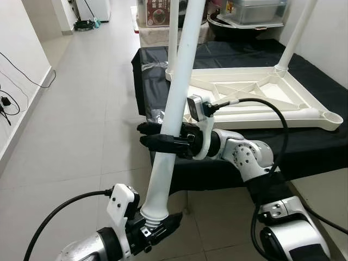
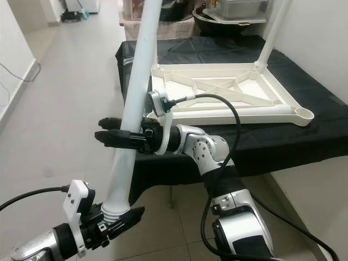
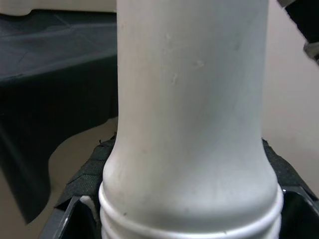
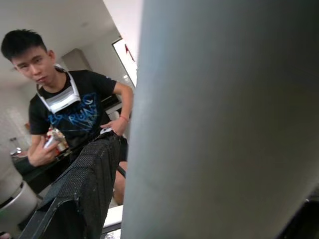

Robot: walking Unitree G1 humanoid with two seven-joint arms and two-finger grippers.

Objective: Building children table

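Observation:
I hold a long white table leg (image 1: pixel 174 109) nearly upright in front of me, leaning slightly to the right at its top. My left gripper (image 1: pixel 157 225) is shut on its ribbed lower end (image 3: pixel 189 214). My right gripper (image 1: pixel 155 136) is shut on the leg (image 4: pixel 229 119) at mid-height, with both black fingers (image 4: pixel 84 189) showing beside it. The white tabletop (image 1: pixel 255 98) lies upside down on a black-covered table. Two legs stand in it, one at its far left corner (image 1: pixel 173 38) and one at its far right corner (image 1: pixel 296 38). An open socket (image 1: pixel 331 117) sits at its near right corner.
The black cloth (image 1: pixel 315 147) hangs over the table's front edge, close to my right arm. Boxes and a dark basin (image 1: pixel 255 11) stand behind the table. Tiled floor (image 1: pixel 81 109) stretches away on the left, with cables (image 1: pixel 11 98) by the wall. A person (image 4: pixel 75 119) in a black shirt is in the right wrist view.

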